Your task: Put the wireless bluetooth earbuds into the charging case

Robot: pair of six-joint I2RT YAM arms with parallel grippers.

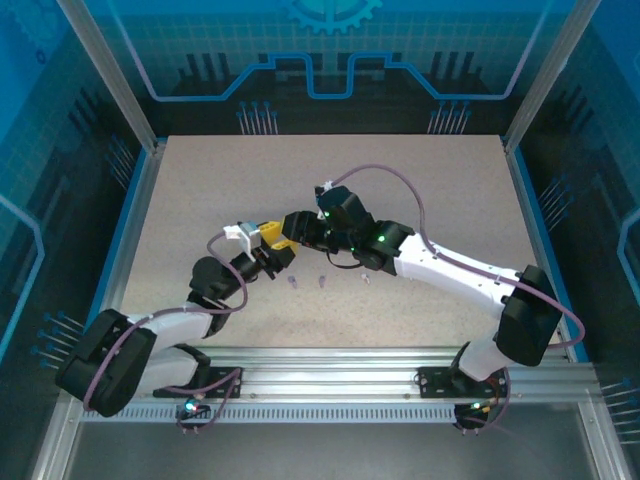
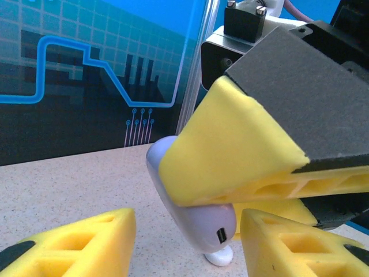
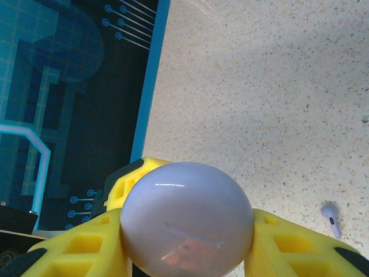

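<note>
One lilac case (image 3: 185, 213), clamped in right hand (image 3: 184, 257)

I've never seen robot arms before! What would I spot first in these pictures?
The round pale purple case jumps out: the right gripper squeezes it between chunky yellow fingers. From above, both arms bend inward and meet in the middle of the speckled table. Three tiny earbuds lie loose there, just on the side nearer the arm bases.
</note>
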